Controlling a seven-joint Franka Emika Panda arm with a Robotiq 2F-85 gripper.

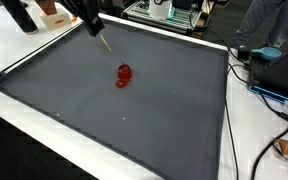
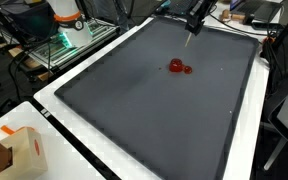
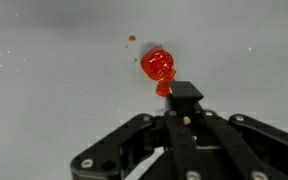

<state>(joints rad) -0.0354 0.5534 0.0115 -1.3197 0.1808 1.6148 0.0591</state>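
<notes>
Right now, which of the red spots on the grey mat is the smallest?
The tiny speck, seen in the wrist view. It sits apart on the grey mat, beyond the large glossy blob, which lies just ahead of the claw.

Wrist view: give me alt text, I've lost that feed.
A glossy red blob lies on a grey mat, just beyond the dark tip of the gripper. A small red speck sits farther out.

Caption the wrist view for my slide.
Gripper, shut on a thin stick, hovers near a glossy red blob on the grey mat, one red speck beyond.
</notes>
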